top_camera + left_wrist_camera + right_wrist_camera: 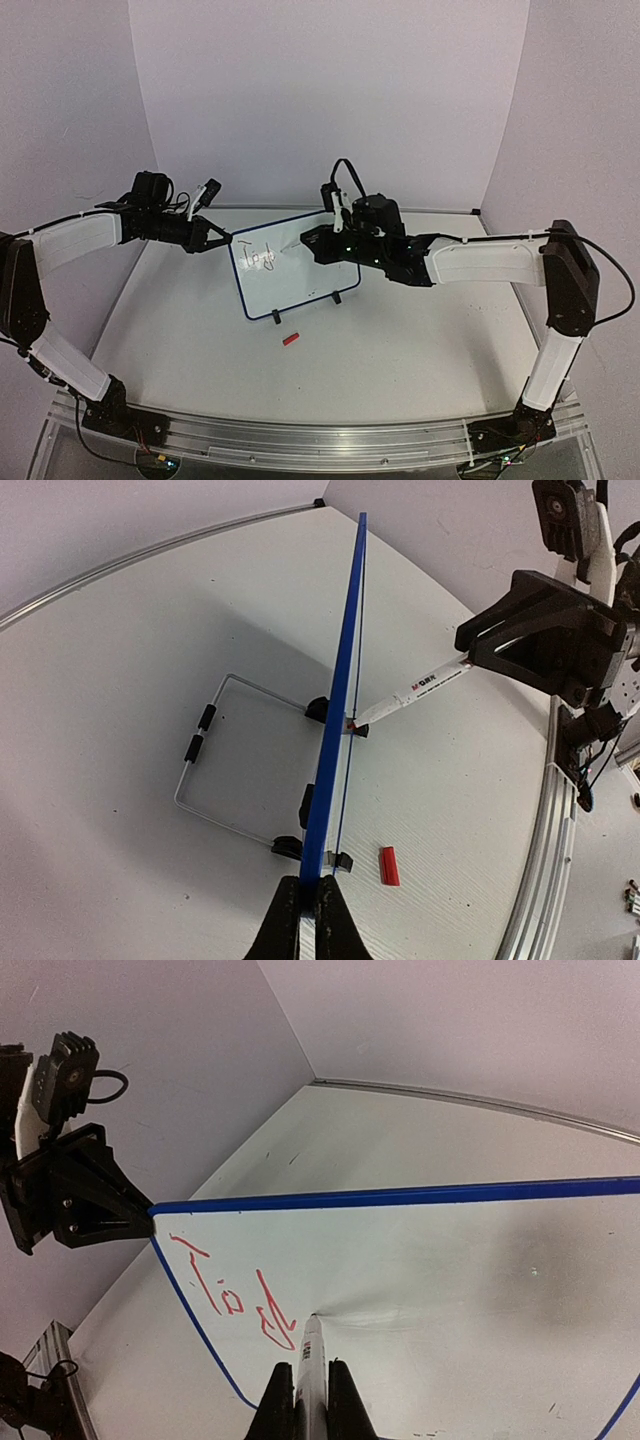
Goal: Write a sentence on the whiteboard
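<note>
Right wrist: marker (312, 1345) at whiteboard (450, 1280).
Right gripper (312, 1370) pinches marker; its tip seemingly touches whiteboard just beside the sentence (232, 1300).

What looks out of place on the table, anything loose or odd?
Only a small red piece lies loose on the table in front of the whiteboard, probably the cap of the marker held in the right pincer. Nothing looks spilled or damaged.

Light comes soft and even from overhead and gives the walls (330, 90) a lilac tint. In my left wrist view the whiteboard (335, 710) casts a broad, faint shadow across the table (100, 730). Both my wrist cameras bow the table's far edge. The overhead picture is slightly grainy, and the red writing (262, 258) looks small and soft.
</note>
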Tool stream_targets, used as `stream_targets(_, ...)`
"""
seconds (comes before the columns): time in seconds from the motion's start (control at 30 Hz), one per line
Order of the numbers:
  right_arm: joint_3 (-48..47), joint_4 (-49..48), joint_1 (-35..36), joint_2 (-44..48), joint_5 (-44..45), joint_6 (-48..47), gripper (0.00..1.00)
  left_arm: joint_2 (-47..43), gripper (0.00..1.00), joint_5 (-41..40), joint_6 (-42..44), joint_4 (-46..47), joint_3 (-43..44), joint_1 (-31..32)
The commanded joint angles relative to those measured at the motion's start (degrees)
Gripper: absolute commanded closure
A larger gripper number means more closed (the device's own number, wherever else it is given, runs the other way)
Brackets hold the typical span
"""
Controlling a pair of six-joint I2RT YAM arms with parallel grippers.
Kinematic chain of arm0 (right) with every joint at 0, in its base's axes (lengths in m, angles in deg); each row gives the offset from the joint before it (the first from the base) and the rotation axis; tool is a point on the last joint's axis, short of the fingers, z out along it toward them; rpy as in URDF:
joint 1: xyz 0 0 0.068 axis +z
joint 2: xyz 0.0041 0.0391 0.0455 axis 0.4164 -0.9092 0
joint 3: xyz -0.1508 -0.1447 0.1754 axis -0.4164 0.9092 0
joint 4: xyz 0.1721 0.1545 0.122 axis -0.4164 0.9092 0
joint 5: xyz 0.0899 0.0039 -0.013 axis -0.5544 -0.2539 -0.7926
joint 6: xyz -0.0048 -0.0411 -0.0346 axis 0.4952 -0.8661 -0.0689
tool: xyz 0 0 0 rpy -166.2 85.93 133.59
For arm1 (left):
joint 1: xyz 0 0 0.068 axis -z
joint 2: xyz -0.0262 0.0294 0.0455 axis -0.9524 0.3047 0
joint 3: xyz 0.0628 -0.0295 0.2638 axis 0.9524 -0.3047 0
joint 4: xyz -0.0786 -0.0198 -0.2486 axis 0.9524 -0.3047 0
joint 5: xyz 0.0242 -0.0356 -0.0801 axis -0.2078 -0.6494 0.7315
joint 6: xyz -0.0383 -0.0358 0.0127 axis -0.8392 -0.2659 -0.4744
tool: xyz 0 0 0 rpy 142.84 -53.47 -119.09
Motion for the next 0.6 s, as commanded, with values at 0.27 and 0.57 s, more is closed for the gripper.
stream_targets(0.27,-2.04,-0.63,-0.25,-0.23,4.02,-0.42,1.00,-2.33,1.00,-0.04,0.55,-0.44,1.16,0.19)
stream_targets(0.57,-3.14,-0.88,-0.25,-0.12,2.56,-0.92,1.00,-2.38,1.00,-0.01,0.55,-0.44,1.14,0.19)
